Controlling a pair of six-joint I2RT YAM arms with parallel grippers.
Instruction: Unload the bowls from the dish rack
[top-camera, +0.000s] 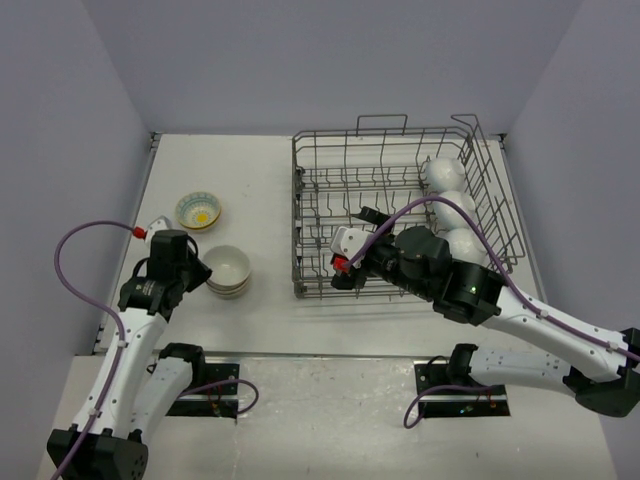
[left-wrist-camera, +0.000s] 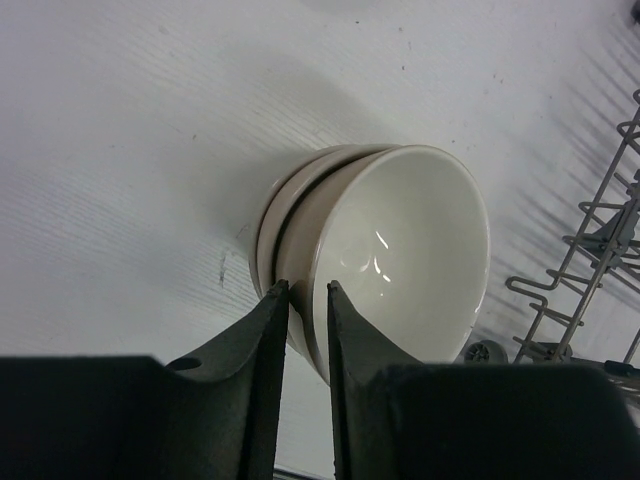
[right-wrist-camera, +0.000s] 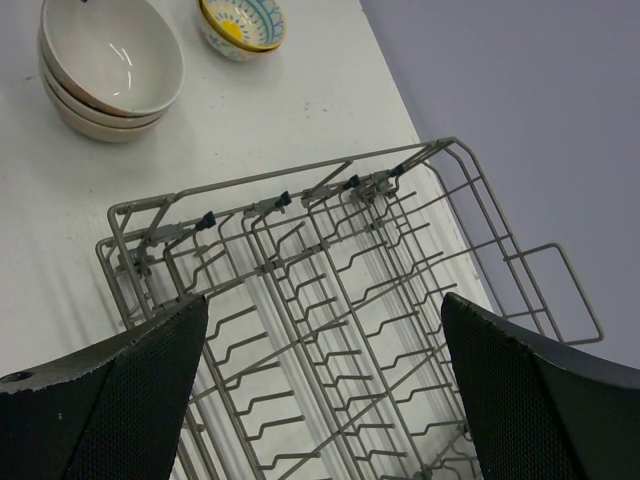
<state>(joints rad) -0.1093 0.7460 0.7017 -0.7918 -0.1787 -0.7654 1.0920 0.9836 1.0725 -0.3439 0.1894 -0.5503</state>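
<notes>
The grey wire dish rack (top-camera: 296, 200) stands at centre right. Three white bowls (top-camera: 452, 208) stand on edge along its right side. On the table left of it sit a teal-rimmed bowl with a yellow centre (top-camera: 198, 210) and a stack of cream bowls (top-camera: 228, 270). My left gripper (top-camera: 205, 268) is at the stack's near-left rim. In the left wrist view its jaws (left-wrist-camera: 305, 290) are nearly closed across the rim of the top bowl (left-wrist-camera: 400, 240). My right gripper (top-camera: 340, 250) hovers over the rack's empty left half. It is wide open and empty in the right wrist view (right-wrist-camera: 320, 400).
The right wrist view shows the rack's rim (right-wrist-camera: 300, 171) and upright tines below the fingers, with the stack (right-wrist-camera: 110, 60) and the teal bowl (right-wrist-camera: 240, 22) beyond. The rack's corner (left-wrist-camera: 600, 240) is just right of the stack. Grey walls enclose the table.
</notes>
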